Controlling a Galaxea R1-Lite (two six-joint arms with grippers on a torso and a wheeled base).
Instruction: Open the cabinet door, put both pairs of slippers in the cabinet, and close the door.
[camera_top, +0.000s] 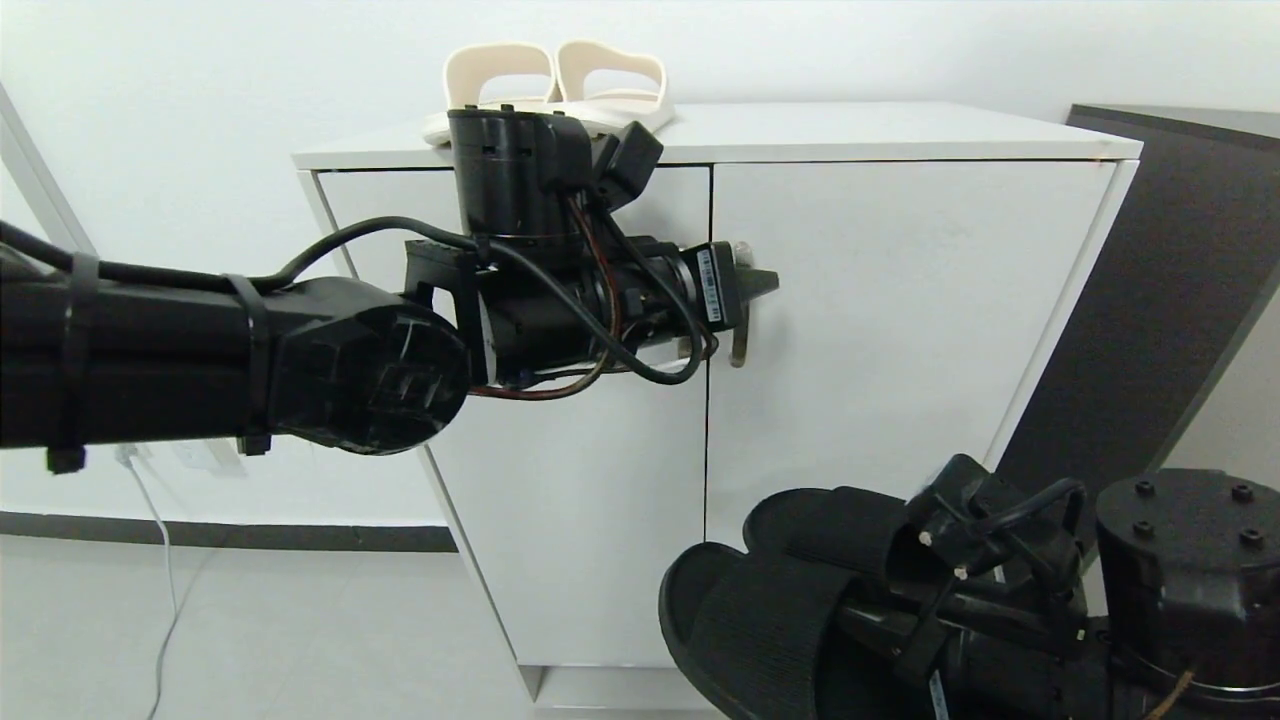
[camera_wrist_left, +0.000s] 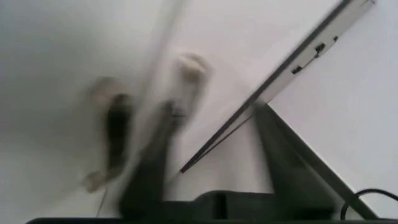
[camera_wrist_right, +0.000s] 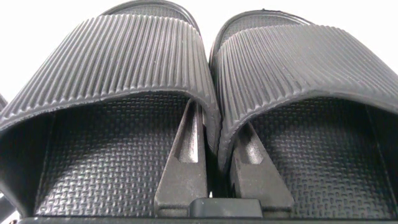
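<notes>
The white cabinet (camera_top: 880, 330) stands with both doors shut. A cream pair of slippers (camera_top: 560, 80) rests on its top, toward the left. My left gripper (camera_top: 750, 290) is at the middle seam between the doors, right by the metal handle (camera_top: 738, 345) of the right door. The left wrist view is blurred, with the door surface (camera_wrist_left: 62, 50) close up. Low in front of the right door, my right gripper (camera_wrist_right: 217, 180) is shut on the black pair of slippers (camera_top: 770, 600), one finger (camera_wrist_right: 183, 162) inside each slipper, pinching their inner walls together.
A dark grey panel (camera_top: 1180, 300) leans against the wall just right of the cabinet. A white cable (camera_top: 165, 600) hangs down to the floor on the left. Bare floor lies in front of the left door.
</notes>
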